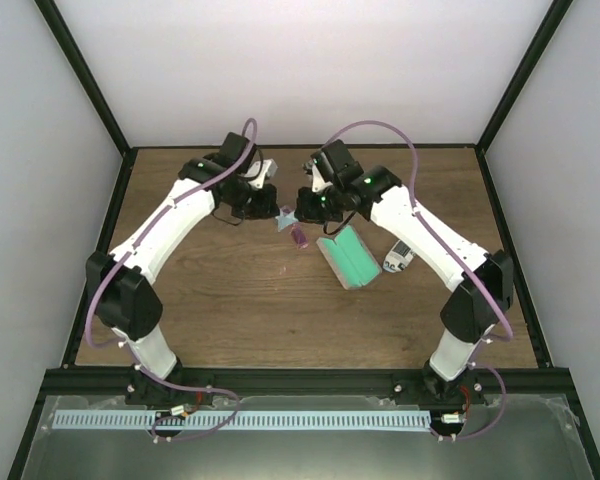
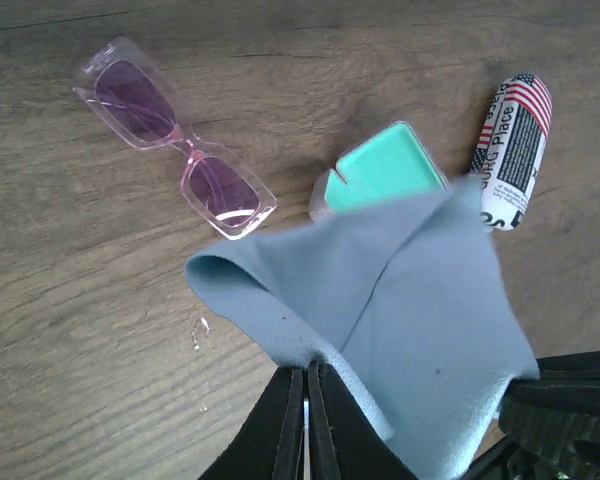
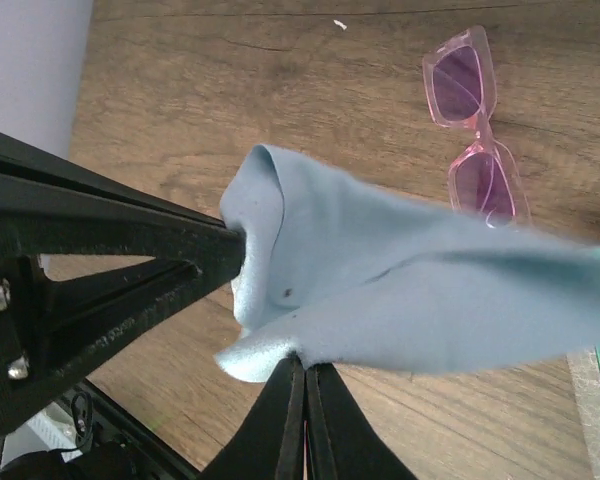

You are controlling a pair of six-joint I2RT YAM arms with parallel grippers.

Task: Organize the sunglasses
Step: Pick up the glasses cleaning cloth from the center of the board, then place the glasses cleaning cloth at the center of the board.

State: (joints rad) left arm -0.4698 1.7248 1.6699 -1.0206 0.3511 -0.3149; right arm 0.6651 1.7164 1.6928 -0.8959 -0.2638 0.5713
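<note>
Currently left gripper [image 2: 307, 375] and right gripper [image 3: 304, 368] both clamped on blue cloth [image 2: 410, 300]. Pink sunglasses [image 2: 175, 140] flat mid-table, just left of teal case [image 2: 385, 170]. Likely light, stiff, brittle; you pinch bridge, avoid lenses.

On the table [image 1: 230, 300], the sunglasses [image 1: 299, 238] lie left of a case [image 1: 348, 257], a second case [image 1: 398, 258] farther right.

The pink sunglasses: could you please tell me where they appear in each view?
Top external: sunglasses mid-table, just below the blue cloth.
Left wrist: sunglasses upper left.
Right wrist: sunglasses upper right.
Shared landmark: the blue cloth, beside them in every view.
</note>
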